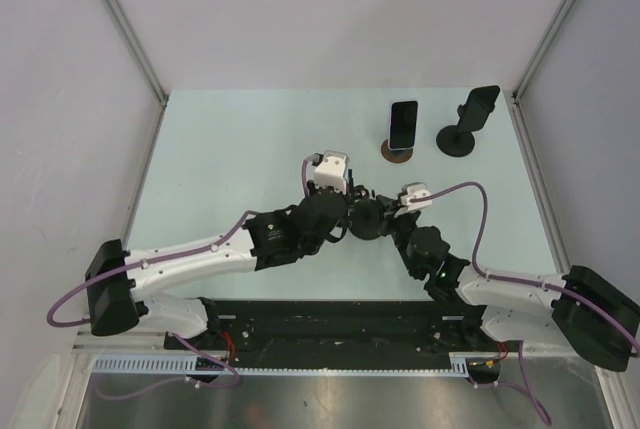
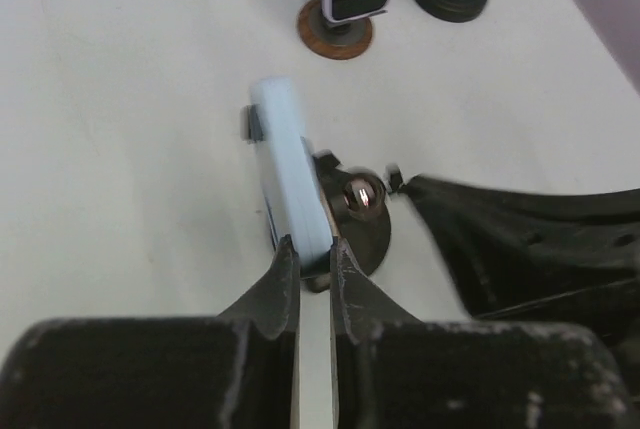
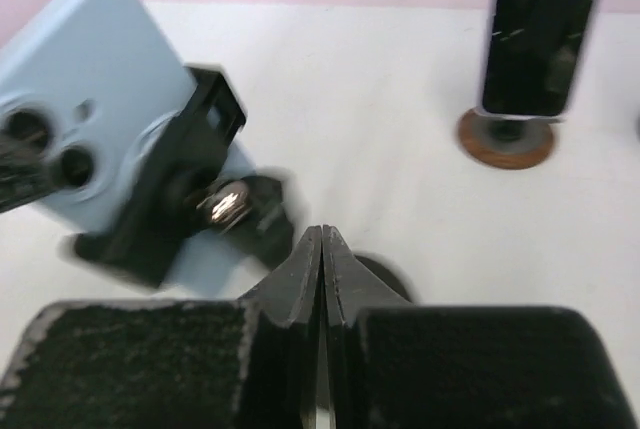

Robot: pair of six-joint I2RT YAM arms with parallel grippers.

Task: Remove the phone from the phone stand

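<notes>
Two grippers meet at the middle of the table (image 1: 230, 139). The left gripper (image 2: 312, 254) is closed narrowly on the light-blue phone (image 2: 290, 169), one finger on each face of its thin near edge. The right gripper (image 3: 320, 249) is closed completely, its fingers (image 3: 300, 274) pressed flat together with nothing visible between them.

From the left wrist, the phone is seen edge-on, running away from the fingertips, with the black phone stand (image 2: 365, 234) touching its right side. The right wrist view shows the phone's back tilted, camera lenses to the left, and the stand's black cradle lying against that back. A chrome ball joint (image 3: 225, 206) shines just beside the cradle, and the right gripper's tips sit near it, apart from the phone.

Further off, along the far edge of the table, a dark phone (image 1: 403, 124) stands upright on a brown disc (image 1: 398, 154). A second black stand (image 1: 468, 124) is just to its right
</notes>
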